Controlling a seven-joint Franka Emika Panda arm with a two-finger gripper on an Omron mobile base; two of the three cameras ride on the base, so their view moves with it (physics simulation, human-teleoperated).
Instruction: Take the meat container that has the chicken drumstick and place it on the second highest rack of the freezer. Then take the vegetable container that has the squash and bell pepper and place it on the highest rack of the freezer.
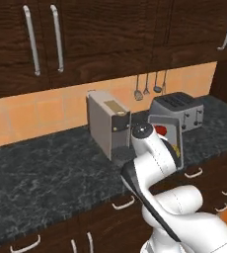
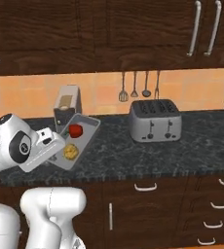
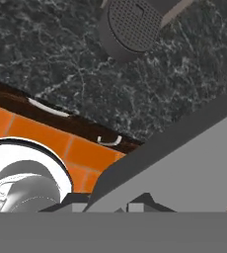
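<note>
The vegetable container (image 2: 83, 127) is a shallow grey tray held up off the counter, tilted steeply. The red bell pepper (image 2: 75, 130) and the yellow squash (image 2: 71, 151) lie in it. My gripper (image 2: 57, 147) is shut on the tray's lower near edge, in front of the counter's front. In the left base view the tray (image 1: 167, 124) stands behind my arm, with the pepper (image 1: 161, 130) peeking out. In the hand view the tray's grey wall (image 3: 184, 163) runs slantwise from my gripper (image 3: 110, 205). The meat container, the drumstick and the freezer are out of view.
A grey coffee machine (image 2: 66, 104) stands on the dark marble counter (image 2: 182, 146) just behind the tray. A toaster (image 2: 154, 120) sits to the right, under hanging utensils (image 2: 134, 90). Dark wood cabinets (image 2: 133, 29) hang above, drawers (image 2: 216, 204) below.
</note>
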